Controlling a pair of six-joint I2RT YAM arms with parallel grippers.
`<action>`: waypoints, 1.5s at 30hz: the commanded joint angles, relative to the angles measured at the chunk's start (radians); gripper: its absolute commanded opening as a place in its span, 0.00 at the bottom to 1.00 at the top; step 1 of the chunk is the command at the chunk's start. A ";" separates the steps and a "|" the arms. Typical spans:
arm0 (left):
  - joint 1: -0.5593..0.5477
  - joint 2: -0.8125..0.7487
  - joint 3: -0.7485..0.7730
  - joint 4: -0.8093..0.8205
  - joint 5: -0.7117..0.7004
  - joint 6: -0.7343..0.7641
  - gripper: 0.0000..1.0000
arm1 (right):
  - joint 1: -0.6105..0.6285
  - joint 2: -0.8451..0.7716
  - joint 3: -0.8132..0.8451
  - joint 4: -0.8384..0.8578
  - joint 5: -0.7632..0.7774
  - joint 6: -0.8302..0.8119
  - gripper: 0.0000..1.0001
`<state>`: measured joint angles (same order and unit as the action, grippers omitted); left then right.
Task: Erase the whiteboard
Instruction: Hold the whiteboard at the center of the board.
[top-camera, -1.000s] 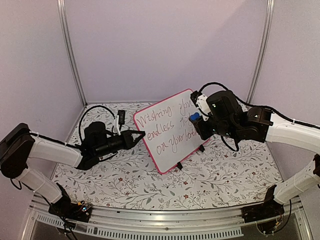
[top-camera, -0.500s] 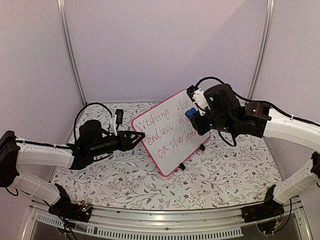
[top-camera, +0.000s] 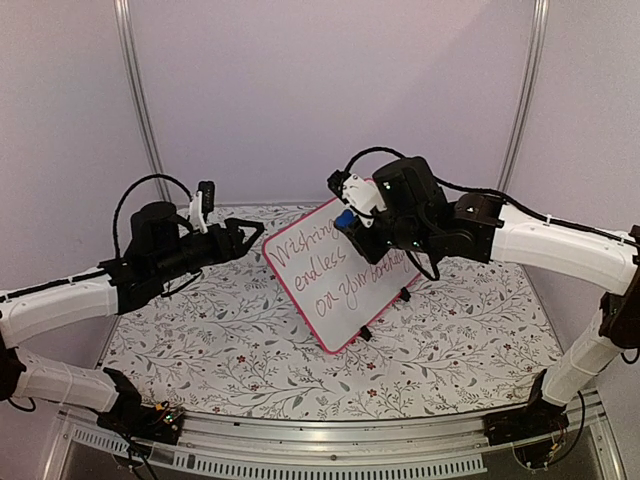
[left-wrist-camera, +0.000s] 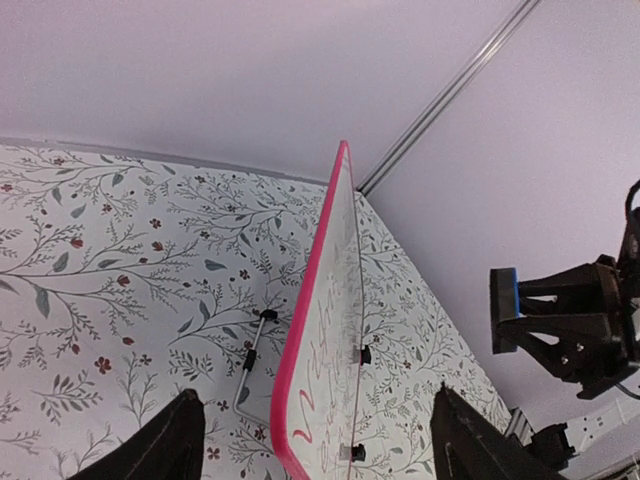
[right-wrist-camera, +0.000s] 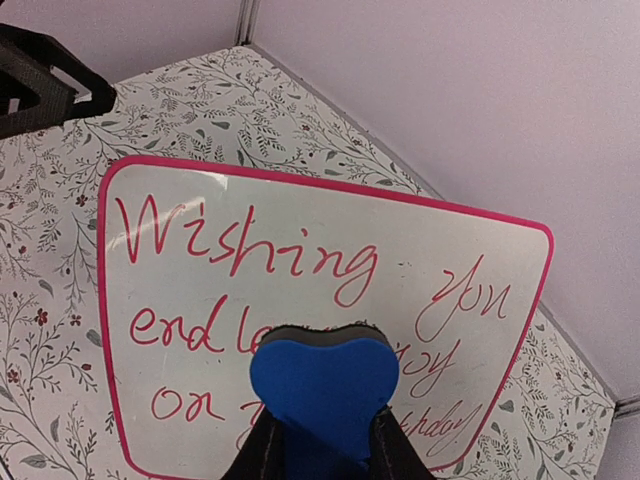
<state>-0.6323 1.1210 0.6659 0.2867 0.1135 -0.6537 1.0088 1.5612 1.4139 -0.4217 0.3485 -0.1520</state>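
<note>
The whiteboard, pink-framed with red handwriting, stands tilted on its black clip feet at the table's middle. In the right wrist view the whiteboard faces the camera, covered in writing. My right gripper is shut on a blue heart-shaped eraser, held in front of the board's upper part. The left wrist view shows the whiteboard edge-on, with the eraser a gap away from its face. My left gripper hangs open left of the board, touching nothing.
A thin metal wire stand lies on the floral tablecloth behind the board. Purple walls with metal corner posts close in the back and sides.
My left gripper let go of the board's left edge, opened and drew back up and to the left. The right gripper carried the eraser leftward and up across the board's top.
</note>
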 joint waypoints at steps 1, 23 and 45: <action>0.040 0.037 0.083 -0.148 0.081 -0.001 0.75 | 0.015 0.045 0.082 0.067 -0.001 -0.076 0.14; 0.250 0.214 0.141 -0.080 0.523 -0.067 0.44 | 0.068 0.217 0.211 0.098 -0.010 -0.093 0.14; 0.262 0.333 0.193 -0.012 0.581 -0.096 0.47 | 0.068 0.226 0.231 0.086 -0.012 -0.079 0.15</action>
<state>-0.3721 1.4464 0.8776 0.2329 0.6636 -0.7528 1.0725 1.8019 1.6657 -0.3462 0.3347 -0.2478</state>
